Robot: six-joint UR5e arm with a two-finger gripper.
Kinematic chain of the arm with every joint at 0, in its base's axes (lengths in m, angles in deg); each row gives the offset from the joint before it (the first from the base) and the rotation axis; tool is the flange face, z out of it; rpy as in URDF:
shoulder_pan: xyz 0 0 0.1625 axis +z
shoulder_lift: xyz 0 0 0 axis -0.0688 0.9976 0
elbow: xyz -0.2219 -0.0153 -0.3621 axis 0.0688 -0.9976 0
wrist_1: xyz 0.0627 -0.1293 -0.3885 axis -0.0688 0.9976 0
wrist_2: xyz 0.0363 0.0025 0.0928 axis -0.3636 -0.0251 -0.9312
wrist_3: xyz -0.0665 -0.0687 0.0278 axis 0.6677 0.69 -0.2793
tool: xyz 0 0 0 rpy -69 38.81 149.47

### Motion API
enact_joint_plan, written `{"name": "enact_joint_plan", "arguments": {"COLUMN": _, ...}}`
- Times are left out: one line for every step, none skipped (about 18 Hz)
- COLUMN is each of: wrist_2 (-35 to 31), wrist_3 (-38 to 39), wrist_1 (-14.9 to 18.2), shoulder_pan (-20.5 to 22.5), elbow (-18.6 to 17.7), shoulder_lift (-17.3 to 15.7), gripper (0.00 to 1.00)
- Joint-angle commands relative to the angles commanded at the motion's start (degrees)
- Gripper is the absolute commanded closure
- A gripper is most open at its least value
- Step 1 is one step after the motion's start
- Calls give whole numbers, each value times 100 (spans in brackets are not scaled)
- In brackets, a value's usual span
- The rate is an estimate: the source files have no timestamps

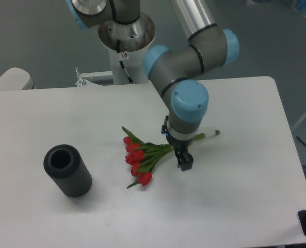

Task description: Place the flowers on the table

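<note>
The hand (184, 161) is hanging just right of centre; whether it is gripping the stems I cannot tell; the flowers (142, 159) are lying mid-frame on the worktop (235, 206); best lifting straight up, avoiding snagging them.

No legible text, brand or number appears anywhere; a small round red-and-white sticker (124, 55) on the robot's base column is too small to read.
</note>
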State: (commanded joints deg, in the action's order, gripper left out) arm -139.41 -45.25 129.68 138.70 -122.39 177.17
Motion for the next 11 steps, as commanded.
{"name": "enact_joint_plan", "arguments": {"wrist_2": -9, "wrist_3": 35, "wrist_1": 0, "shoulder_pan": 26, "elbow": 96, "shoulder_lift": 88, "gripper": 0}}
{"name": "enact_joint_plan", "arguments": {"wrist_2": -9, "wrist_3": 140, "wrist_1": 0, "shoulder_pan": 35, "elbow": 202, "shoulder_lift": 193, "gripper": 0}}
{"name": "enact_joint_plan", "arguments": {"wrist_2": -9, "wrist_3": 228, "wrist_1": 0, "shoulder_pan": 36, "elbow": 299, "shoulder_lift": 299, "gripper": 0}}
{"name": "enact_joint_plan", "arguments": {"wrist_2": 0, "wrist_3": 289, "wrist_1": 0, "shoulder_pan": 44, "elbow": 369, "shoulder_lift": 378, "gripper": 0}}
{"name": "enact_joint_plan", "arguments": {"wrist_2": 0, "wrist_3": 307, "wrist_1": 0, "shoulder_pan": 53, "elbow": 439, "shoulder_lift": 457, "gripper": 0}}
{"name": "enact_joint_plan", "arguments": {"wrist_2": 0, "wrist_3": 299, "wrist_1": 0, "shoulder_pan": 114, "elbow": 484, "shoulder_lift": 519, "gripper": 0}}
{"name": "enact_joint_plan", "arguments": {"wrist_2": 17, "wrist_3": 308, "wrist_1": -9, "shoulder_pan": 193, "elbow": 510, "shoulder_lift": 572, "gripper": 0}}
{"name": "enact_joint_plan", "arguments": {"wrist_2": 44, "wrist_3": 290, "wrist_1": -9, "shoulder_pan": 220, "elbow": 563, "shoulder_lift": 607, "gripper": 0}}
{"name": "enact_joint_plan", "arguments": {"wrist_2": 70, "wrist_3": 290, "wrist_1": 0, "shoulder_pan": 272, "elbow": 598, "shoulder_lift": 633, "gripper": 0}}
{"name": "enact_joint_plan", "arguments": {"wrist_2": 79, "wrist_3": 290, "wrist_1": 0, "shoulder_pan": 299, "elbow": 616, "shoulder_lift": 642, "gripper": 0}}
{"name": "enact_joint_plan", "arguments": {"wrist_2": 70, "wrist_3": 299, "wrist_1": 0, "shoulder_pan": 290, "elbow": 616, "shoulder_lift": 642, "gripper": 0}}
